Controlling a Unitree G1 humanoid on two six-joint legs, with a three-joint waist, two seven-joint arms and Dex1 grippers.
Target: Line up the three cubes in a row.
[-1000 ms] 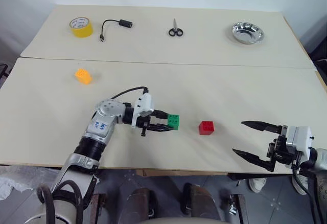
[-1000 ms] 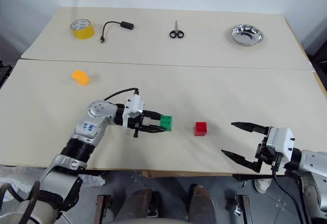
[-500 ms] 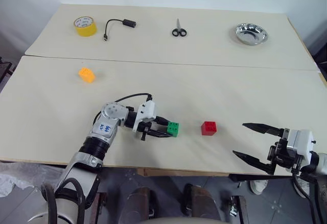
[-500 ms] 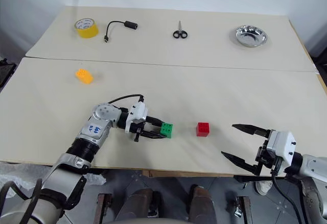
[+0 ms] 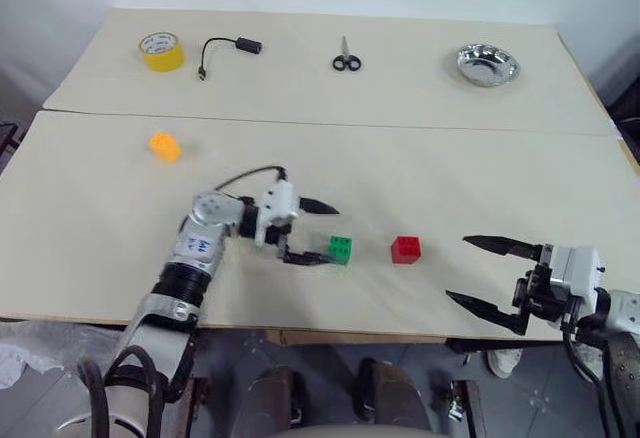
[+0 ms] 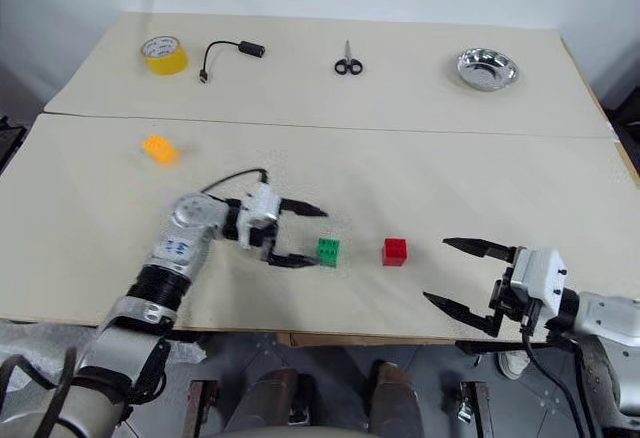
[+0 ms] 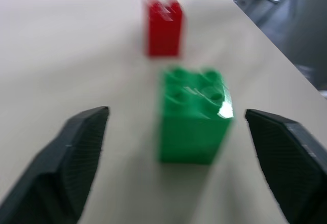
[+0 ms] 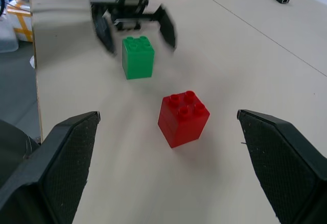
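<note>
No text, label, brand, number or sign is showing legibly; small blue marks on the left arm (image 5: pixel 197 245) are too small to read.

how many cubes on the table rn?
3: green cube between the open left gripper's jaws, red cube just right of it, orange-yellow cube far left.

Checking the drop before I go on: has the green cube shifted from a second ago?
No. The green cube sits at about the same gap left of the red cube; the left tool has opened around it.
</note>
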